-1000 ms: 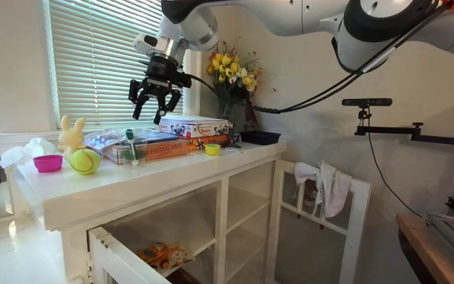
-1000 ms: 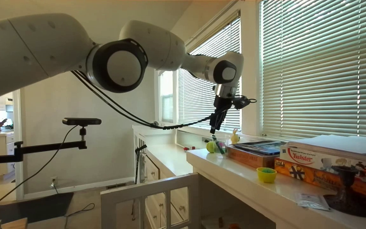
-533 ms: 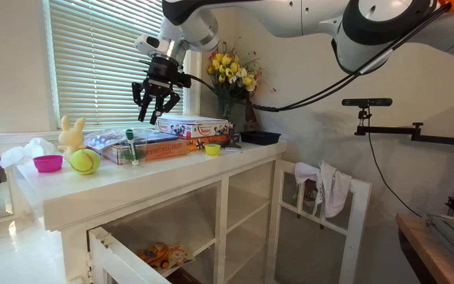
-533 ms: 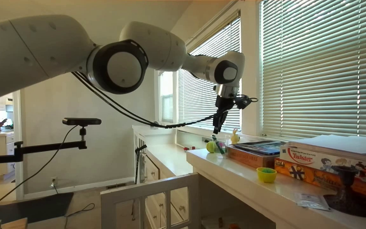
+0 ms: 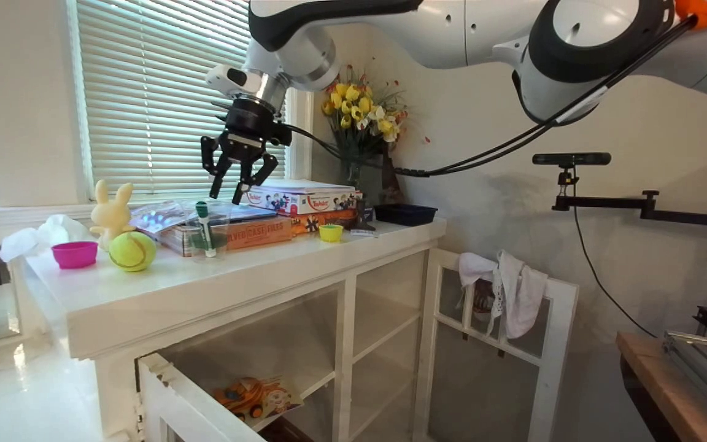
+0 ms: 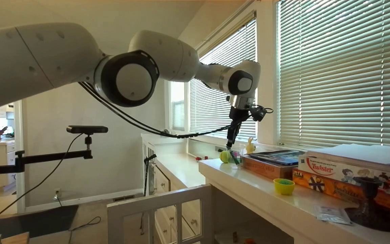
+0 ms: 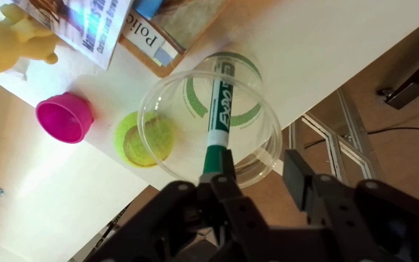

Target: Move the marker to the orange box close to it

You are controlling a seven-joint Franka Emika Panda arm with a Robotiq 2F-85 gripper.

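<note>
Where pale blinds hang, a white cabinet top bears: near its end edge, one pink bowl, one tennis ball; near its front edge, one clear cup, a green-capped marker leaning inside; just beside the cup, one orange box lettered CASE FILES. My arm reaches over, my gripper slanting down above the cup. My fingers stand partly apart, one just beside the marker's cap; contact, I cannot tell.
</note>
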